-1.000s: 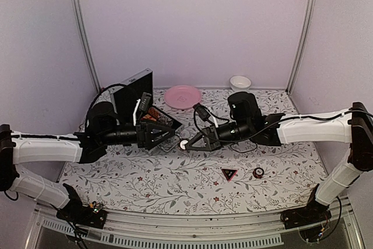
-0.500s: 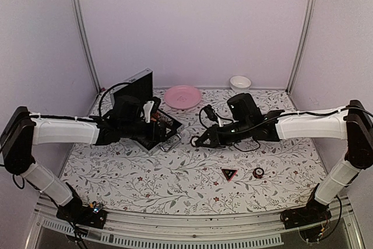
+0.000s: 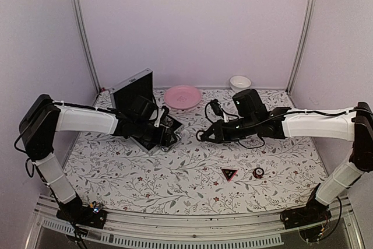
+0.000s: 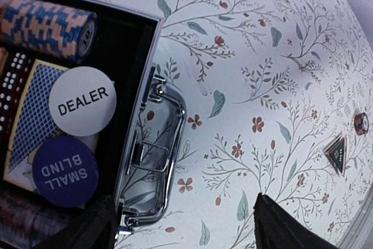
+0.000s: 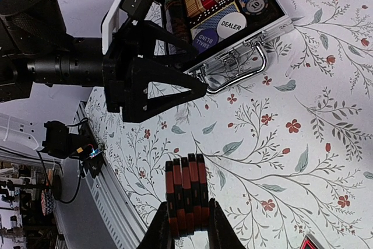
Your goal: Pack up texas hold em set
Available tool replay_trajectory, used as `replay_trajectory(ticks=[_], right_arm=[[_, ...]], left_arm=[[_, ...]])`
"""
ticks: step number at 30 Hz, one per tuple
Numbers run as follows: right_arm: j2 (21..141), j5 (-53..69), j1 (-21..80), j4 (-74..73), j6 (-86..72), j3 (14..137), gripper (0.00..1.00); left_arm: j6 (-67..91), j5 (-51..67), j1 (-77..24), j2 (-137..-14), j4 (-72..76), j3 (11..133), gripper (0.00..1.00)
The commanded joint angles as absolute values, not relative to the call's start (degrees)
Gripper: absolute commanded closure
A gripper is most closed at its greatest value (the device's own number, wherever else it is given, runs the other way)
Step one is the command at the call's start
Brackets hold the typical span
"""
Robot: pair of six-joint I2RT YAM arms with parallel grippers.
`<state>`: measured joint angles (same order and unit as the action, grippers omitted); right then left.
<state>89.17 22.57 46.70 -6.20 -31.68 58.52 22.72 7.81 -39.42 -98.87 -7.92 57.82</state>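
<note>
The silver case (image 3: 135, 87) stands open at the back left. In the left wrist view its black lining (image 4: 131, 80) holds a blue and orange chip stack (image 4: 49, 23), a blue card deck (image 4: 32, 122), a white DEALER disc (image 4: 81, 108) and a blue SMALL BLIND disc (image 4: 64, 171). Its metal handle (image 4: 158, 154) lies on the cloth. My left gripper (image 3: 170, 135) hovers open and empty over the case's front edge (image 4: 186, 231). My right gripper (image 3: 201, 136) is shut on a red and black chip stack (image 5: 186, 193), right of the case. The black-and-red triangle (image 3: 228, 174) and one small chip stack (image 3: 258, 172) lie front right.
A pink plate (image 3: 182, 96) and a small white bowl (image 3: 240, 82) sit at the back by the wall. A flowered cloth (image 3: 192, 185) covers the table. The right wrist view shows the left gripper (image 5: 157, 86) just in front of the case handle (image 5: 239, 68).
My left gripper has come down lower over the case. The white disc seen between the grippers is still there, the end of the chip stack in my right gripper. My right gripper has drawn slightly right.
</note>
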Motion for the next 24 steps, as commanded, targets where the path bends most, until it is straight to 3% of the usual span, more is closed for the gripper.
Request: replay_trajectory(ticks=[1, 24], right_arm=[[87.4, 21.9, 46.2, -5.7, -30.5, 58.4, 0.96], [88.2, 23.0, 46.1, -4.9, -30.5, 58.8, 0.96]], left_arm=[[22.4, 6.2, -38.9, -99.5, -10.2, 58.0, 0.18], [22.1, 3.7, -42.6, -101.5, -10.9, 56.6, 0.17]])
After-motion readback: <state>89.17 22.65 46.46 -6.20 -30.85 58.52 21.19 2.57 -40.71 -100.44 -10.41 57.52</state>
